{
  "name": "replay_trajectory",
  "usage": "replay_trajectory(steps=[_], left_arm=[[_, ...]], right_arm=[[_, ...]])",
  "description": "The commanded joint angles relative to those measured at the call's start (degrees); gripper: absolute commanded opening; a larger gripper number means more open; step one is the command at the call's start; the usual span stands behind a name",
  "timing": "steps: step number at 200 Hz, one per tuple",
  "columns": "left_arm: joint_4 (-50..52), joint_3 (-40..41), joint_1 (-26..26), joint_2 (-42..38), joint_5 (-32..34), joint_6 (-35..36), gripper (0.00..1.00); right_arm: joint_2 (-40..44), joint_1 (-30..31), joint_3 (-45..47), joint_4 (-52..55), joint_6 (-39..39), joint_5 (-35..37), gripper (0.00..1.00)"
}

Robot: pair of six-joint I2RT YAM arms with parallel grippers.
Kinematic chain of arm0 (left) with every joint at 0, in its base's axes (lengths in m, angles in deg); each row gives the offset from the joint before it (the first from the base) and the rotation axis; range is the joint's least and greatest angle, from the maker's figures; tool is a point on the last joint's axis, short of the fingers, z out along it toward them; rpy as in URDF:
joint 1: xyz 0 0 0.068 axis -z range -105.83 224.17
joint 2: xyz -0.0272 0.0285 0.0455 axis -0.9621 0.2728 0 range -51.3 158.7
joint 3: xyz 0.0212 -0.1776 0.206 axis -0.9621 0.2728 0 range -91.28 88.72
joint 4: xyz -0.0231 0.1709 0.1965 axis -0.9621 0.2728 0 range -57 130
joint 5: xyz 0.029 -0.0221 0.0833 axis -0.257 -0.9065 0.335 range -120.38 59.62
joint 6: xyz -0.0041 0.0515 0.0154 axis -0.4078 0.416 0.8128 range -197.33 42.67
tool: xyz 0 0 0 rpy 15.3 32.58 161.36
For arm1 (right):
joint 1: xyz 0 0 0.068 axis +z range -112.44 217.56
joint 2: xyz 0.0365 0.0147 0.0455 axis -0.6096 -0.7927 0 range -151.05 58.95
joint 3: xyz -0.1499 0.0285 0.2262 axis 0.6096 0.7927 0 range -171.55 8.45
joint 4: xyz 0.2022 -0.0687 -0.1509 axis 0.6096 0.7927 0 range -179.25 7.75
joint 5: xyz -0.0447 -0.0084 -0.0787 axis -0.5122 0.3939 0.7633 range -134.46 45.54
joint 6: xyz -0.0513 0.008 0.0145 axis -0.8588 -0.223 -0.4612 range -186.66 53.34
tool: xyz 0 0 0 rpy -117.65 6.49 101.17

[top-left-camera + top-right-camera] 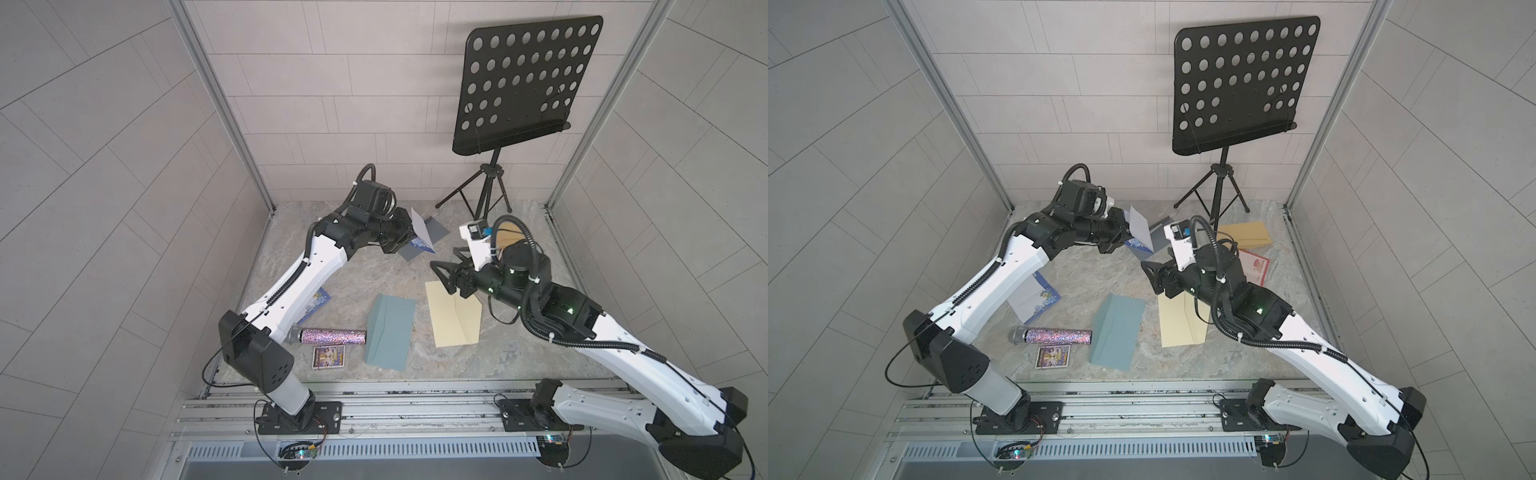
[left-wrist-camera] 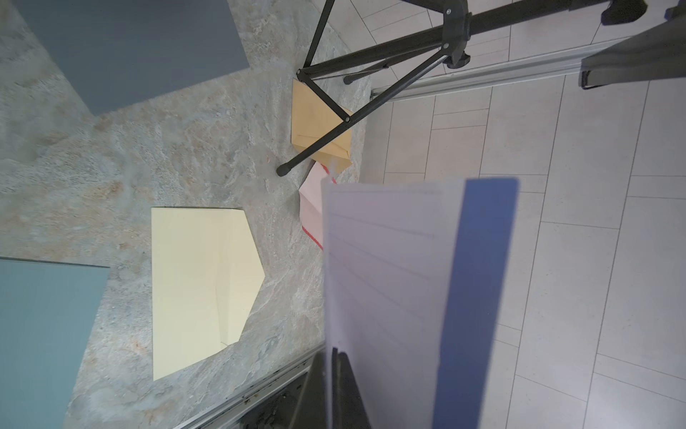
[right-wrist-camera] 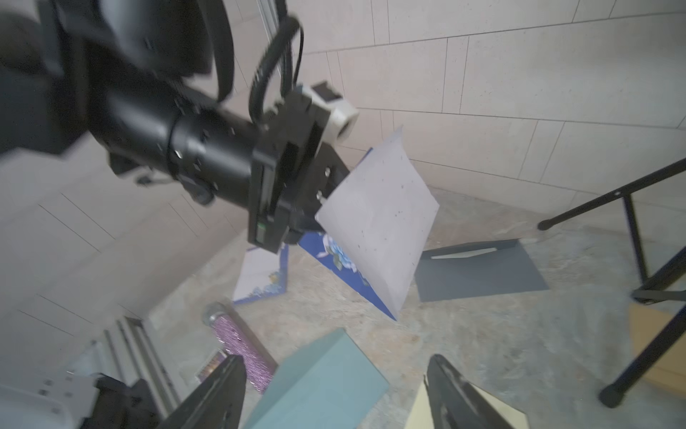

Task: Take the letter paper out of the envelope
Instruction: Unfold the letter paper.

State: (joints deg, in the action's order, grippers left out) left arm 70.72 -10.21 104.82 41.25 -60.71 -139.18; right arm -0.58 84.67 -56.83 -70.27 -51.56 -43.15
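Letter paper [image 3: 375, 223] is clamped in left gripper [image 3: 322, 198], held over grey envelope [image 3: 482, 271].
Right gripper [image 3: 334, 375] is spread wide, nothing gripped, above the cream envelope.

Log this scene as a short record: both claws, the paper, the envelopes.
left claw: shut on the letter paper
letter paper: folded, blue-edged, held above the table, clear of the envelopes
right claw: open, empty, above the cream envelope
grey envelope: flat on the table, beyond the paper
teal envelope: flat, beside the cream one
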Motion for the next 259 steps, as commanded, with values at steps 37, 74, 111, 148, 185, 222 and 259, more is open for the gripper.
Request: replay_trajectory(steps=[37, 74, 111, 148, 185, 222, 259], left_arm=[[5.4, -1.4, 0.1, 1.1, 1.1, 4.1, 0.0], [6.1, -1.1, 0.1, 0.8, 1.8, 5.0, 0.0], [6.0, -0.8, 0.1, 0.8, 2.1, 5.9, 0.0], [4.7, -0.9, 1.2, 0.7, 1.6, 5.2, 0.0], [3.8, -0.3, 1.5, 0.1, 1.6, 4.5, 0.0], [1.5, 0.7, 1.7, -1.0, 1.0, 2.8, 0.0], [-6.9, 6.2, 1.8, -3.8, -0.2, -2.1, 0.0]], right_arm=[[-7.9, 1.5, -3.4, -4.4, -14.0, 11.5, 0.75], [-7.0, 1.5, -4.5, -2.4, -10.5, 8.9, 0.74], [-5.4, 1.1, -5.6, 0.5, -6.0, 6.4, 0.73], [-8.6, 0.5, -7.0, 0.0, -5.6, 8.3, 0.72], [-11.4, 0.5, -8.3, 0.8, -4.9, 9.3, 0.71], [-11.7, -0.6, -6.5, -0.5, -2.3, 13.8, 0.69], [-11.1, -8.4, -4.8, -4.6, 11.5, -0.4, 0.65]])
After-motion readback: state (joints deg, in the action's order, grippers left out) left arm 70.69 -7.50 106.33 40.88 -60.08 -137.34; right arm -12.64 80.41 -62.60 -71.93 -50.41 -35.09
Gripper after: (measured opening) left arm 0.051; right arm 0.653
